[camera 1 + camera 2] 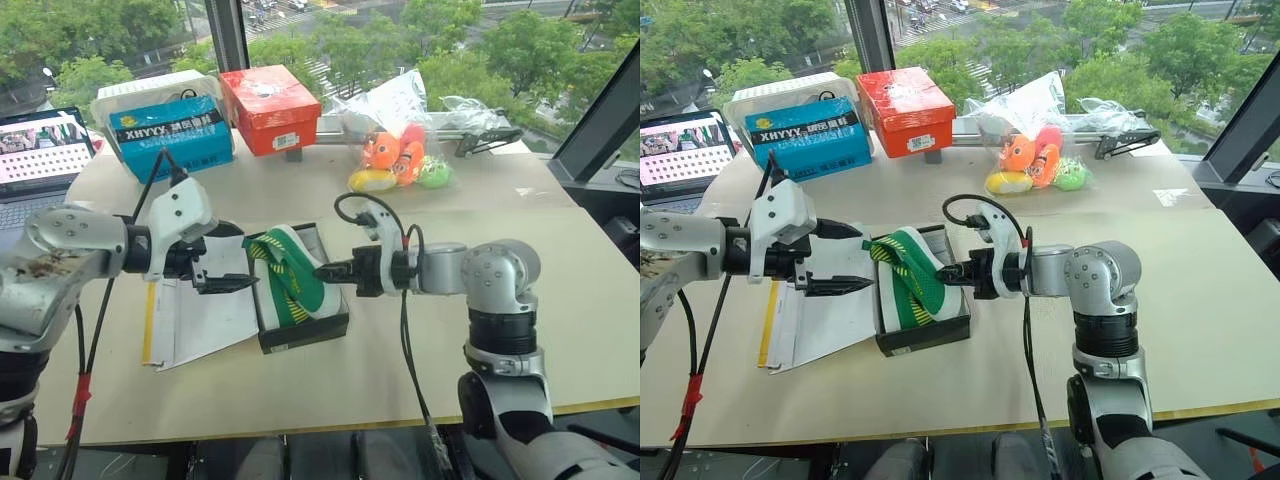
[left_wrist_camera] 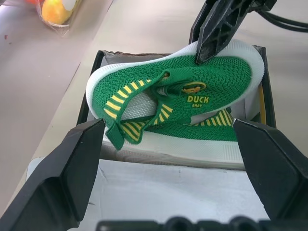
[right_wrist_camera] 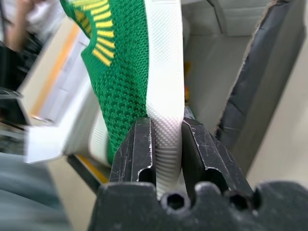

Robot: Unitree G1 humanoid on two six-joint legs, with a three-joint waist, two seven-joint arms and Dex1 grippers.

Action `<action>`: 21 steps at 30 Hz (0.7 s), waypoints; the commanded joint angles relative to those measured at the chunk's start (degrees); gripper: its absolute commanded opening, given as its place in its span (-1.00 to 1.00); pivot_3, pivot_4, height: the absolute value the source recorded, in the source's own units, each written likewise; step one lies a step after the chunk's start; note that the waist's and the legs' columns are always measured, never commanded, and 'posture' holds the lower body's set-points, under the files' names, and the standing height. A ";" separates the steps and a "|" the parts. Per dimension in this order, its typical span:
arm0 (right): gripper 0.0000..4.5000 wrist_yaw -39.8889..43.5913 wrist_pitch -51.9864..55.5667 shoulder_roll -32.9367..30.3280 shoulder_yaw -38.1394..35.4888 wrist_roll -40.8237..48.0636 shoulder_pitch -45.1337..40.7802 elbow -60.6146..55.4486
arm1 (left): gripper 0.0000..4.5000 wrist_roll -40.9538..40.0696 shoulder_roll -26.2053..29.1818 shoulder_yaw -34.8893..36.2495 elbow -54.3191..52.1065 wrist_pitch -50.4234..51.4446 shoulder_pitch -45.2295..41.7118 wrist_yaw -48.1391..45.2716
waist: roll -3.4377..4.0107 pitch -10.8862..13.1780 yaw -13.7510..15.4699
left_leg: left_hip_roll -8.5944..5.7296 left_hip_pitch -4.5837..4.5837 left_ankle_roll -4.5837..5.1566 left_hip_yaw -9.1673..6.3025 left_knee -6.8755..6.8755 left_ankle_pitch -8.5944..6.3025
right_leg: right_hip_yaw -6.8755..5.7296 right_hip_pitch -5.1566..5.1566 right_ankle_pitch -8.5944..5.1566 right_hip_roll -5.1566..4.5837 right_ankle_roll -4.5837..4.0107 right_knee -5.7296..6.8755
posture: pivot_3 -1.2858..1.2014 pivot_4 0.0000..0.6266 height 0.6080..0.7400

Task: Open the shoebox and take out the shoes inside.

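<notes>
Shoe (image 2: 192, 91) reading "DUCK", right claw (image 3: 166, 144) gripping sole

Red box (image 1: 270, 108), blue box (image 1: 172, 137), bagged plush toys (image 1: 398, 156), laptop (image 1: 45, 150) along table (image 1: 560, 290) far edge.

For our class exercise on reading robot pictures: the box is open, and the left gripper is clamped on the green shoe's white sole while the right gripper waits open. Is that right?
Not quite: the grippers are swapped. In the right wrist view the right gripper is clamped on the green shoe by its white sole; the left gripper waits open beside the open box.
</notes>
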 commanded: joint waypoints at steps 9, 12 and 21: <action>-0.79 0.22 0.77 0.38 -13.08 8.72 -8.90 -0.49 | 1.00 2.04 -0.50 -0.03 0.88 -3.27 -1.86 -0.72 | 0.01 0.00 0.14 | 0.01 0.01 0.00 -0.05 0.00 0.00 | -0.01 -0.01 0.00 0.00 0.00 0.02 | 0.03 -0.52 1.00; -0.79 0.15 0.37 -6.68 -17.83 6.91 -10.87 2.08 | 1.00 1.96 -0.81 -0.05 1.18 -3.38 -2.45 -1.08 | 0.01 0.02 0.51 | -0.05 -0.03 0.00 -0.03 0.03 0.00 | -0.03 0.00 0.01 -0.04 0.01 0.01 | 0.03 -0.52 1.00; -0.79 2.64 -7.22 -19.98 -15.53 -0.86 -0.82 9.88 | 1.00 -5.63 -5.45 1.86 1.37 1.19 -7.37 -2.53 | -0.02 0.01 -0.05 | -0.02 -0.08 0.04 0.22 0.08 -0.02 | -0.05 0.09 0.01 -0.05 0.05 -0.06 | 0.03 -0.52 1.00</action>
